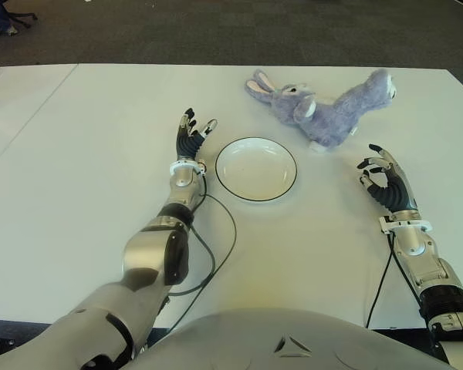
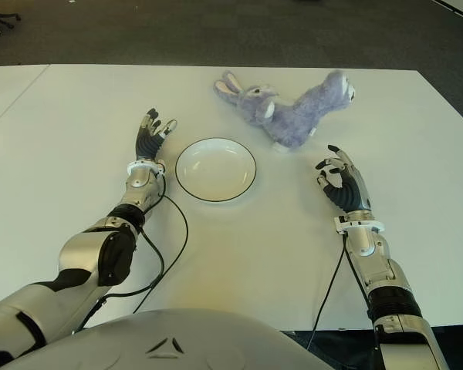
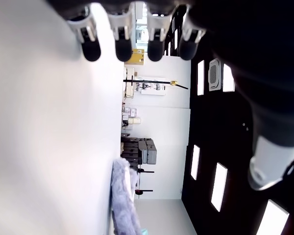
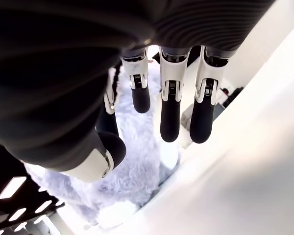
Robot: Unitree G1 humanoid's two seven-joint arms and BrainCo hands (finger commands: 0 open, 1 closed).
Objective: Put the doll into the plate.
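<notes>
The doll (image 1: 324, 108), a lavender plush rabbit, lies on its side on the white desk (image 1: 77, 154), just ahead of the right hand (image 1: 384, 181) and a little toward the robot's middle. It is not in either hand. It looks light, soft and squashy, with a long pile that should give under the fingers rather than slip, and nothing about it seems fragile. The thick belly, the part nearest the right hand, is probably the best place to take hold: the fingers can sink in and wrap the bulk, whereas the ears and legs are thin and floppy and would let the body dangle and swing.

The right hand holds nothing; its fingers (image 4: 169, 117) are loosely curved and apart from the thumb, with the fur showing just beyond their tips in the right wrist view, though whether any tip already brushes the pile is hard to judge there. The left hand (image 1: 191, 132) shows beside the plate (image 1: 256, 169), on its left, fingers extended and empty.

The plate sits to the left of the right hand, near the doll but apart from it. Its rim is low, so a small lift should clear it. The desk between right hand, doll and plate is bare, and the desk's right edge lies well off to the hand's outer side.
</notes>
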